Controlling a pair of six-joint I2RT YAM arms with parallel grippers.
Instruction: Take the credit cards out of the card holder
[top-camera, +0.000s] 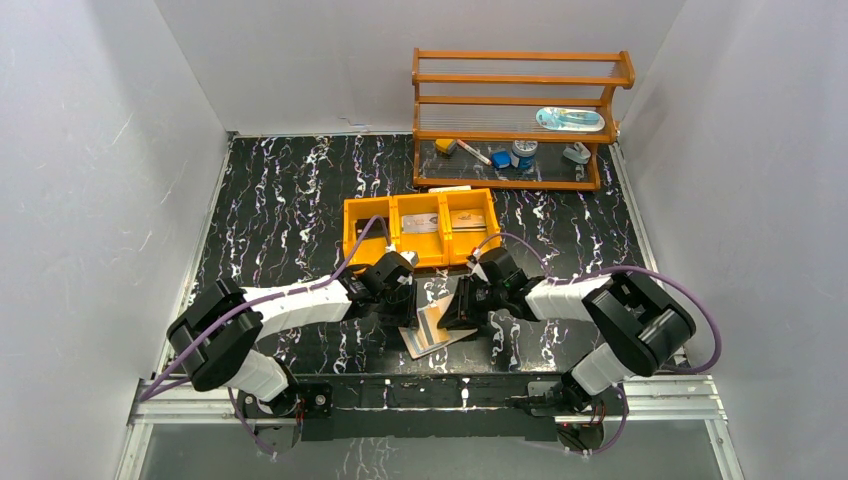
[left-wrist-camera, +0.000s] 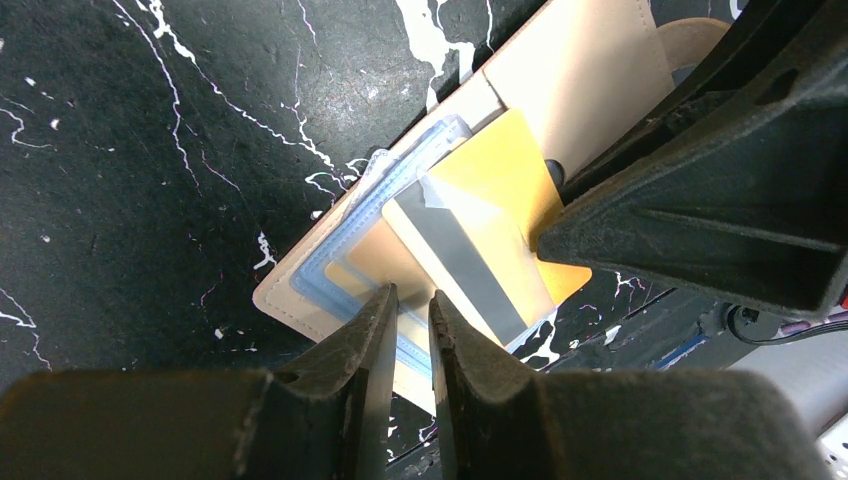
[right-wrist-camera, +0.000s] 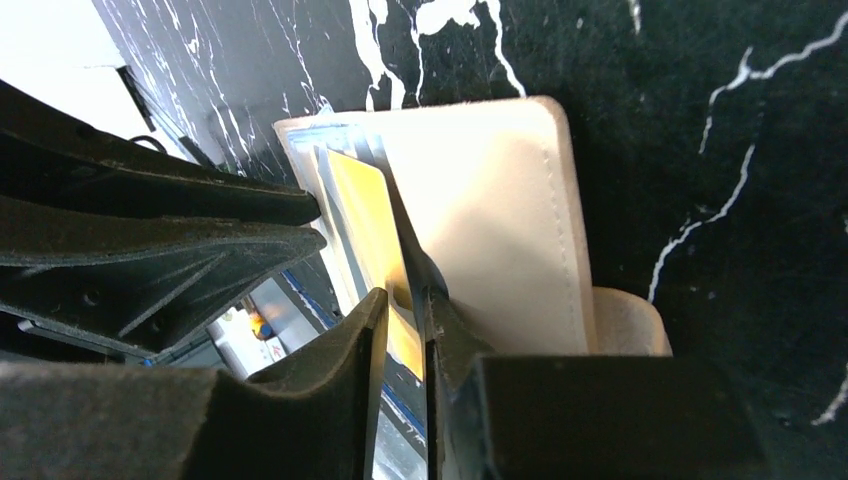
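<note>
The card holder (top-camera: 437, 332) lies open on the black marbled table between both grippers, one tan panel (right-wrist-camera: 490, 230) raised. Its clear blue-edged sleeves (left-wrist-camera: 330, 270) show in the left wrist view. An orange card (left-wrist-camera: 480, 200) with a grey stripe sticks halfway out of a sleeve. My right gripper (right-wrist-camera: 402, 300) is shut on that card's (right-wrist-camera: 365, 210) edge. My left gripper (left-wrist-camera: 410, 300) is shut, with only a narrow gap, its tips down on the holder's lower panel. More cards sit under the sleeves, mostly hidden.
An orange three-compartment tray (top-camera: 352, 235) stands just behind the grippers. A wooden shelf (top-camera: 520, 100) with small items stands at the back right. White walls close in both sides. The holder's side tab (right-wrist-camera: 625, 320) points toward the right arm.
</note>
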